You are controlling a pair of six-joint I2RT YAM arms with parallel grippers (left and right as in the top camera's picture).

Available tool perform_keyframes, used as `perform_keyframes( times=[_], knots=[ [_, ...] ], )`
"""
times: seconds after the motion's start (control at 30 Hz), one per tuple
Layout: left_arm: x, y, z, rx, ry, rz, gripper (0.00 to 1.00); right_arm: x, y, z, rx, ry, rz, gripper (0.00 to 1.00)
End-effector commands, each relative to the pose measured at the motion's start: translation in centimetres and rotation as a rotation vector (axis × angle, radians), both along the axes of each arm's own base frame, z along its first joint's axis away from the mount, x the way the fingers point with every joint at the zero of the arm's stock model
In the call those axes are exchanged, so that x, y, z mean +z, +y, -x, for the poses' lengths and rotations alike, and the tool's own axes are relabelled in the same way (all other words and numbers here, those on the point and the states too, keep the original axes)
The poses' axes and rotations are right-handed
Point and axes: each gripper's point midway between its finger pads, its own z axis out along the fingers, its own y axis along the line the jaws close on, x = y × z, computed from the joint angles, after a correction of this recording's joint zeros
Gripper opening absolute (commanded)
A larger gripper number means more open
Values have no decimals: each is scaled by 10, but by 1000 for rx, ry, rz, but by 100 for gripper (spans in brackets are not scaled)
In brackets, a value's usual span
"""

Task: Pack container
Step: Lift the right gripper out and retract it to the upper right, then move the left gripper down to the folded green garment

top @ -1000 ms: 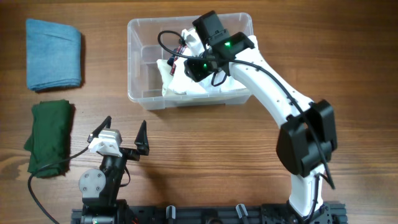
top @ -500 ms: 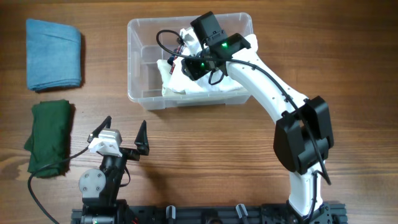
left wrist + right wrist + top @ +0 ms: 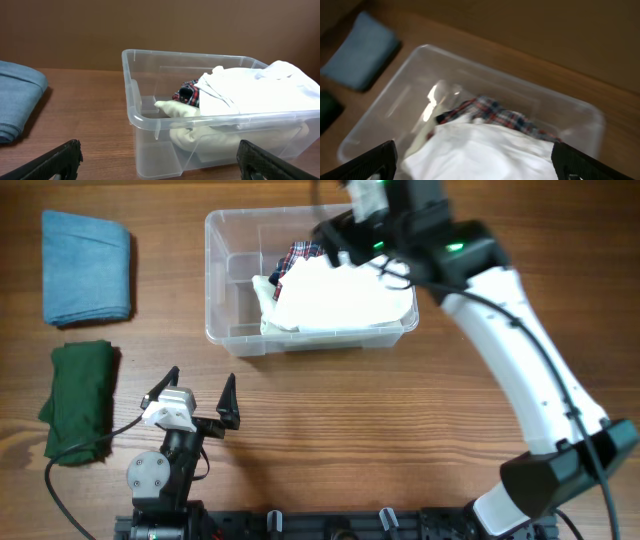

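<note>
My right tool (image 3: 475, 167) hangs above the container (image 3: 222, 250), which stands at the far middle of the desk (image 3: 330, 430). The tool's two tips are spread wide and hold nothing, and inside the bin a white garment (image 3: 340, 295) lies heaped against a plaid one (image 3: 297, 252). My left tool (image 3: 196, 392) sits near left, likewise spread apart and empty — a green cloth (image 3: 80, 395) lies to its left and a blue cloth (image 3: 88, 265) farther off.

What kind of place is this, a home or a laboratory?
Likely a robotics lab bench, not a home: robot arms fixed at a wooden table, a clear container of clothes, and a folded blue cloth and green cloth beside it.
</note>
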Motion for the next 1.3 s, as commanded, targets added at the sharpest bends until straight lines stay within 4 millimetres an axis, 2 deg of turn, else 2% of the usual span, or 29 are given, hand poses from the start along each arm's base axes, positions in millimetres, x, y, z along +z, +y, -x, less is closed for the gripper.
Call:
perform_keyframes(
  times=[0.0, 0.13, 0.17, 0.2, 0.27, 0.4, 0.5, 0.67, 0.97, 1.13, 1.27],
  knots=[
    [-3, 0, 0, 3, 6, 5, 100, -12, -68, -26, -212, 58, -9, 100],
    [-3, 0, 0, 4, 6, 5, 100, -18, -128, -37, -368, 101, -36, 100],
    [-3, 0, 0, 4, 6, 5, 100, -20, -149, -40, -427, 116, -53, 100],
    [-3, 0, 0, 3, 5, 5, 100, -24, -182, -42, -531, 147, -91, 100],
    [-3, 0, 0, 4, 6, 5, 100, -29, -213, -41, -621, 172, -121, 100],
    [1, 0, 0, 3, -9, 6, 100, -41, -260, -36, -743, 205, -145, 100],
    [-3, 0, 0, 3, 6, 5, 100, -51, -284, -31, -796, 227, -146, 100],
    [0, 2, -1, 14, -7, 5, 100, -67, -304, -21, -842, 268, -141, 100],
    [9, -2, 0, -9, -25, 59, 100, -71, -303, -18, -843, 284, -137, 100],
    [39, -2, 4, -7, -63, 88, 100, -71, -303, -18, -844, 284, -137, 100],
    [63, -2, 5, -4, -20, 100, 100, -71, -303, -18, -843, 284, -137, 100]
  ],
)
